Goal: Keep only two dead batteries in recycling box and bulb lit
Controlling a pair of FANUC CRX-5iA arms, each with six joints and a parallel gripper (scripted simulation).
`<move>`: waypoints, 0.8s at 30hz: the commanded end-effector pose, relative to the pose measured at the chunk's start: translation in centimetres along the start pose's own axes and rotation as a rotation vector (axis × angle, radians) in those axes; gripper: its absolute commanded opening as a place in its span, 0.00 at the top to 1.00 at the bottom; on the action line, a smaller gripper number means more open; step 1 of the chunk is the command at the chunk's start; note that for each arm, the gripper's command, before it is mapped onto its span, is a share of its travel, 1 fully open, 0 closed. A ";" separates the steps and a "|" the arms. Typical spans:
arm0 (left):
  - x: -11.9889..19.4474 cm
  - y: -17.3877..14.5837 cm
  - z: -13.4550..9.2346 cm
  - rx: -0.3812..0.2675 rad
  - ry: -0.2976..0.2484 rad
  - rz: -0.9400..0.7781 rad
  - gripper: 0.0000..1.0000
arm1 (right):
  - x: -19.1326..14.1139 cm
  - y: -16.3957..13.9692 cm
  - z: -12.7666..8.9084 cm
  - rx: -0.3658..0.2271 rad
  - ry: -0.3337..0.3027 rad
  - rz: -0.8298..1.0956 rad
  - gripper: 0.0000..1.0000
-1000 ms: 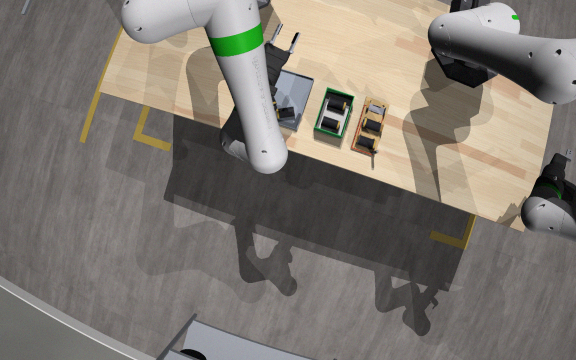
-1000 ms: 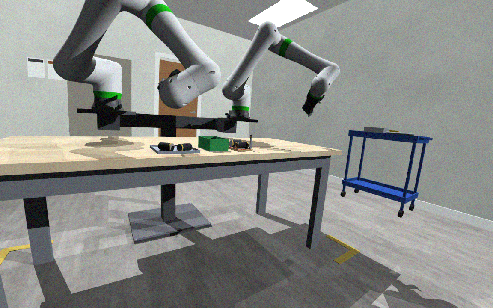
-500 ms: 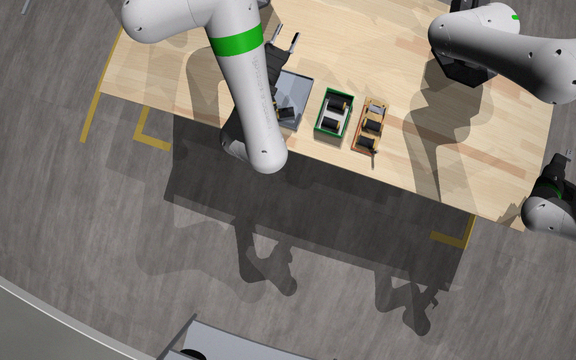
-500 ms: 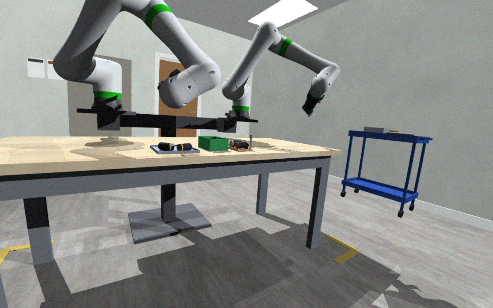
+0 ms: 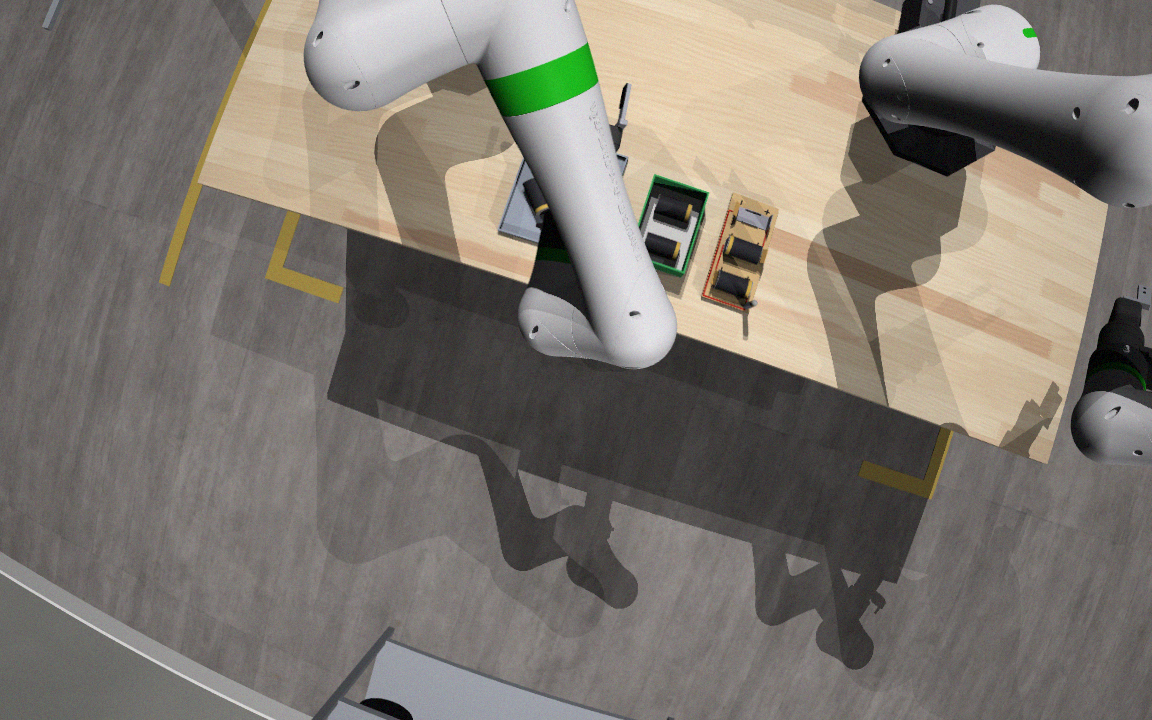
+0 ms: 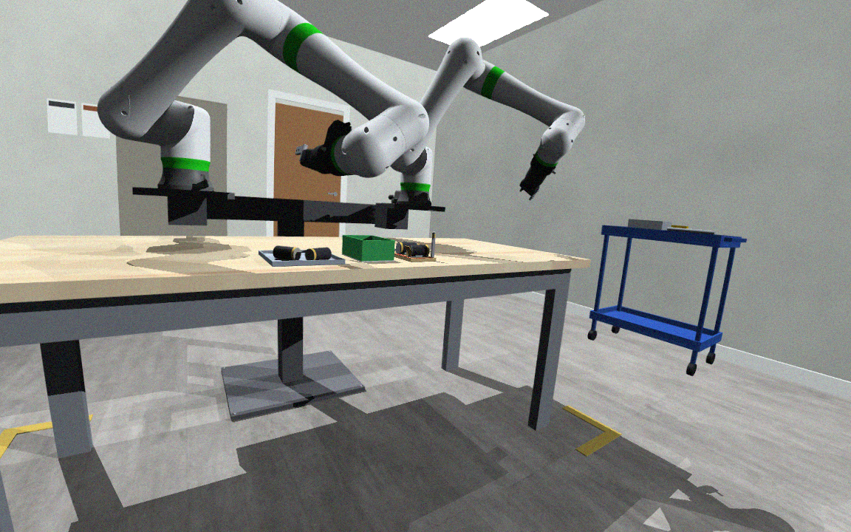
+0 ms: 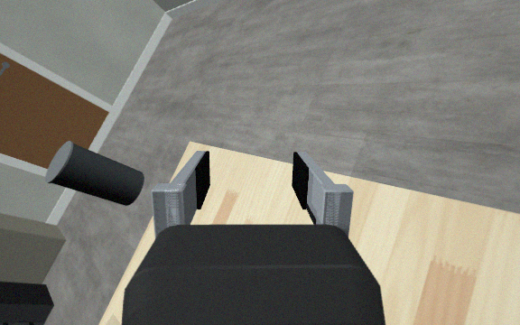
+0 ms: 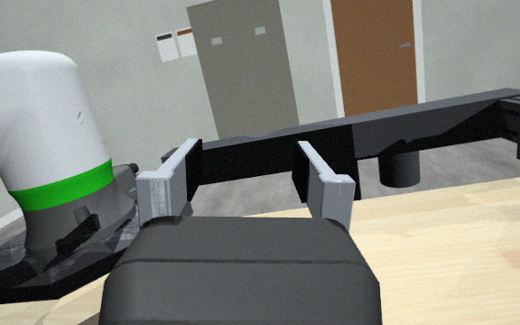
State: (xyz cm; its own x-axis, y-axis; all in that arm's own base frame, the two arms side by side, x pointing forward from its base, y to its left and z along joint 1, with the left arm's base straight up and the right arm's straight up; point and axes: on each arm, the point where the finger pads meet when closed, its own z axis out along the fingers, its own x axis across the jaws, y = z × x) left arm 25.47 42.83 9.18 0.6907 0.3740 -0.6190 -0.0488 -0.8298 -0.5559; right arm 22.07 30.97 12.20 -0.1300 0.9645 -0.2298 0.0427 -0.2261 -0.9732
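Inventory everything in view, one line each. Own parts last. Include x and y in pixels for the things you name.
wood table (image 5: 965,259) (image 6: 72,264) (image 7: 400,212) (image 8: 422,253): 1, pale, centre
tray (image 5: 515,222) (image 6: 309,262): 1, grey, on table
recycling box (image 5: 693,239) (image 6: 375,250): 1, green, between tray and board
holder board (image 5: 739,200) (image 6: 425,258): 1, tan, beyond box
batteries (image 5: 674,209) (image 6: 318,253): 6, black and gold; two each in tray, box, board
post (image 5: 746,324) (image 6: 433,246): 1, grey, board end
cart (image 6: 706,284): 1, blue, right
door (image 6: 286,132) (image 7: 25,99) (image 8: 373,54): 1, brown, back wall
cabinet (image 6: 134,165) (image 8: 246,68): 1, beige, beside door
bulb: can't identify
arms: 2, white with green bands, above table
left claw (image 5: 1143,295) (image 6: 527,195) (image 7: 251,169): 1, black/grey, open
right claw (image 5: 625,98) (image 6: 299,151) (image 8: 248,171): 1, black/grey, open
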 end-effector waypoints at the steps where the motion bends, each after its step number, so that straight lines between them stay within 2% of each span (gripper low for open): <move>1: -0.9 -0.4 0.7 -0.045 -0.001 -0.079 0.00 | 1.8 0.4 -1.1 -0.095 -0.067 -0.084 0.00; 2: -1.3 -0.6 1.0 -0.071 -0.004 -0.124 0.00 | 3.3 0.7 -1.8 -0.168 -0.117 -0.151 0.00; 3: -1.9 -0.7 1.5 -0.098 -0.008 -0.173 0.00 | 4.2 0.9 -2.2 -0.208 -0.144 -0.187 0.00; 7: -4.3 -1.5 3.2 -0.225 -0.036 -0.407 0.00 | 6.5 1.4 -3.3 -0.321 -0.223 -0.290 0.00; 16: -8.7 -2.9 5.6 -0.438 -0.117 -0.837 0.00 | 12.1 2.6 -5.9 -0.586 -0.406 -0.532 0.00; 18: -8.7 -2.9 5.6 -0.438 -0.117 -0.837 0.00 | 12.1 2.6 -5.9 -0.586 -0.406 -0.532 0.00; 19: -9.4 -3.2 5.9 -0.481 -0.138 -0.929 0.00 | 14.0 2.9 -6.8 -0.674 -0.468 -0.612 0.00; 20: -10.2 -3.5 6.2 -0.518 -0.159 -1.011 0.00 | 14.5 3.0 -7.0 -0.697 -0.484 -0.634 0.00; 24: -12.0 -4.3 6.8 -0.598 -0.210 -1.193 0.00 | 16.9 3.7 -8.1 -0.817 -0.562 -0.742 0.00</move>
State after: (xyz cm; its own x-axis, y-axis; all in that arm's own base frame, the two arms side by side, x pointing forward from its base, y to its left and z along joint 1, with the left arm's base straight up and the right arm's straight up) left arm 14.22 44.51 13.96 0.1557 0.9811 -0.1153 0.7939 -0.1937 -0.5763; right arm 27.22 45.13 6.06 -0.6986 0.6903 0.1883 0.3613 0.5674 -0.7399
